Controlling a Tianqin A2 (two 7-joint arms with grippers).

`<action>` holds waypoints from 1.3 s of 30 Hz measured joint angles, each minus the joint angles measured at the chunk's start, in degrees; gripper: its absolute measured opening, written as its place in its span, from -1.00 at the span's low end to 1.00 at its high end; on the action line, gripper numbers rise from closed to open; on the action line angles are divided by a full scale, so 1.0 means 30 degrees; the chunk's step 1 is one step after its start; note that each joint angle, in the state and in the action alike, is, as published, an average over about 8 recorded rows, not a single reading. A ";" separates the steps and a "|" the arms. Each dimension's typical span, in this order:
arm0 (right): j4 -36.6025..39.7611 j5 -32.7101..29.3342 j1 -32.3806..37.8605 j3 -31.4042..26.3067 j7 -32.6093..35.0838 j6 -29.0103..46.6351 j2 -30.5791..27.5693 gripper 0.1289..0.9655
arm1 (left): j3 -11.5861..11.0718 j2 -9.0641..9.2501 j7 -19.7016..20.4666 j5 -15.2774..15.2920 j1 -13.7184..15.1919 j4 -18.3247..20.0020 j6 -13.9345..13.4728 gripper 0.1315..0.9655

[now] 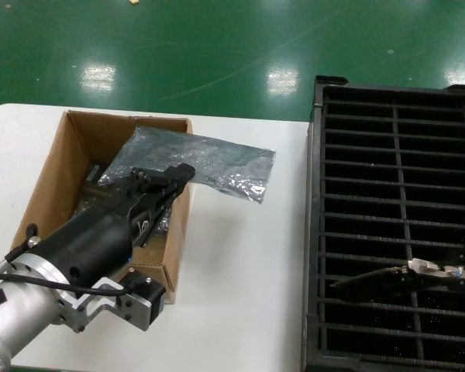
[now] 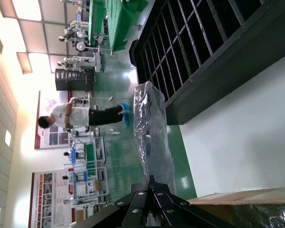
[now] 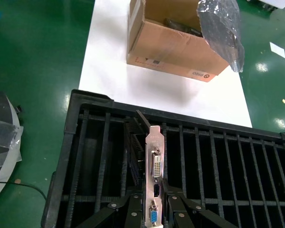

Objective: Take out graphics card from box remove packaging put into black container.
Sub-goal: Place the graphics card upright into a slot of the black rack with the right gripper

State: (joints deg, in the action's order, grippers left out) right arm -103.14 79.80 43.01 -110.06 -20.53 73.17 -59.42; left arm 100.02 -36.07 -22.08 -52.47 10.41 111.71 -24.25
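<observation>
The brown box (image 1: 50,182) stands on the table's left side. My left gripper (image 1: 182,172) is above its far right corner, shut on the near edge of the silvery packaging (image 1: 209,163), which hangs out over the box wall toward the middle of the table. In the left wrist view the packaging (image 2: 152,123) stretches away from the closed fingertips (image 2: 152,183). My right gripper (image 3: 154,202) is shut on the silver bracket of the graphics card (image 3: 153,161), holding it bare over the slots of the black container (image 3: 66,156). The head view shows the graphics card (image 1: 372,277) low over the container's near right part.
The black container (image 1: 314,232) fills the right side, its wall close to the table's right edge. Bare white table (image 1: 240,271) lies between box and container. More bagged items (image 1: 93,194) lie inside the box. Green floor lies beyond the table.
</observation>
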 joint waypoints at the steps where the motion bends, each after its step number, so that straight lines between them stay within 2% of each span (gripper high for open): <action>1: 0.0005 -0.0039 -0.0009 -0.0018 -0.0038 -0.0017 0.0025 -0.86 | 0.0000 0.0000 0.0000 0.0000 0.0000 0.0000 0.0000 -0.98; 8: 0.0580 -0.0062 0.0494 -0.0318 -0.0762 0.0380 0.0551 -0.86 | 0.0000 0.0000 0.0000 0.0000 0.0000 0.0000 0.0000 -0.98; 23: 0.3820 0.1243 0.3407 -0.1396 -0.3703 0.4019 0.1860 -0.86 | 0.0000 0.0000 0.0000 0.0000 0.0000 0.0000 0.0000 -0.98; 39: 0.4426 -0.0486 0.4679 -0.2453 -0.5395 0.5100 0.2280 -0.86 | 0.0000 0.0000 0.0000 0.0000 0.0000 0.0000 0.0000 -0.98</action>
State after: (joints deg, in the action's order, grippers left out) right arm -89.86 78.34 57.05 -117.41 -36.71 88.47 -52.58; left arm 100.02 -36.07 -22.08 -52.47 10.41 111.71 -24.25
